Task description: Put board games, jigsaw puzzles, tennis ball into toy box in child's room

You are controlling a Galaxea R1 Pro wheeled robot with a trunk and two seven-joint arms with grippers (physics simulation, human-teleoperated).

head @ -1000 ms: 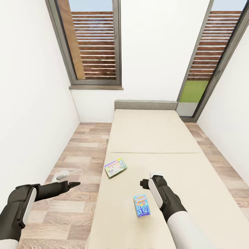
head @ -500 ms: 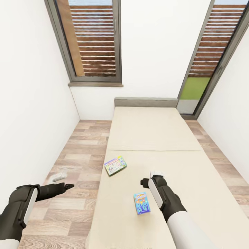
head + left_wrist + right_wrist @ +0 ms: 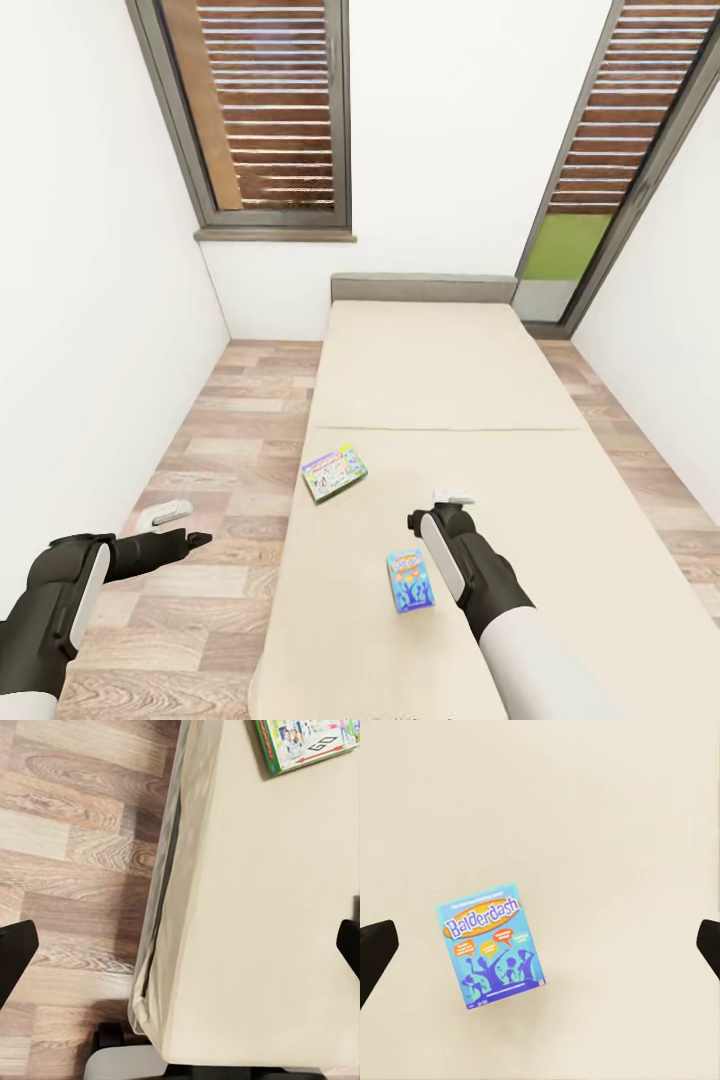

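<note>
Item: small flat blue rectangular "Balderdash" board game box (image 3: 410, 581) on beige bed (image 3: 440, 380), long axis 12–6, slight tilt
Right gripper (image 3: 452, 497): nearer arm, fingers apart, box at 7 o'clock of it
Green-pink board game box (image 3: 334, 474): 11 o'clock of blue box
Left gripper (image 3: 200, 539): over wood floor (image 3: 230, 430), fingers apart

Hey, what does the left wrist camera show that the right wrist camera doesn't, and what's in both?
Left wrist view: the wood-plank floor, the bed's edge, and a corner of the green-pink board game. Right wrist view: the blue Balderdash board game, lying flat and ungrasped. Both: the beige bed top and dark, widely spread fingers at the picture's sides.
</note>
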